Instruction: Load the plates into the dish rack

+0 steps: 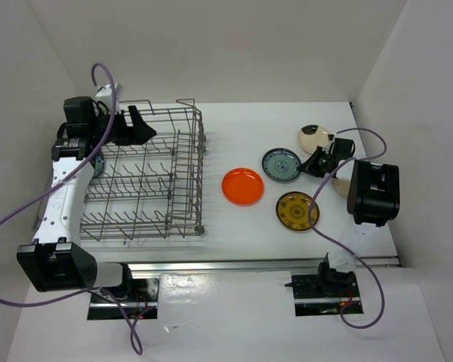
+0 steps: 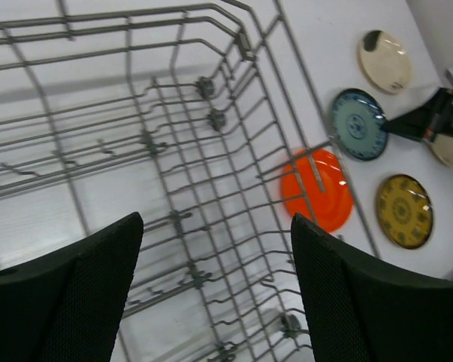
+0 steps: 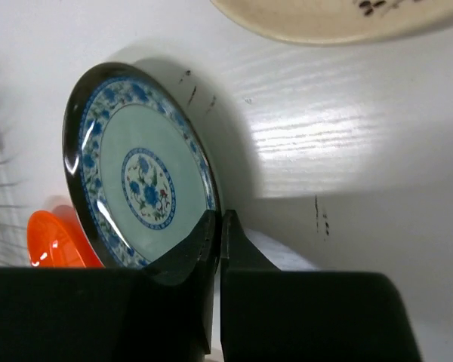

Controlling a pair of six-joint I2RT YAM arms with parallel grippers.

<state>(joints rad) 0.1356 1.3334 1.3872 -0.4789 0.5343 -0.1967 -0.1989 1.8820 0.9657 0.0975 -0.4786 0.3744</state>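
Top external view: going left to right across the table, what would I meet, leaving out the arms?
dish rack → orange plate → blue-green patterned plate → yellow patterned plate → dark-marked cream plate

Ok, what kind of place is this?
Looks like a lab robot cell, not a kitchen: plain white walls box in the table, and the dish rack and loose plates sit straight on it.
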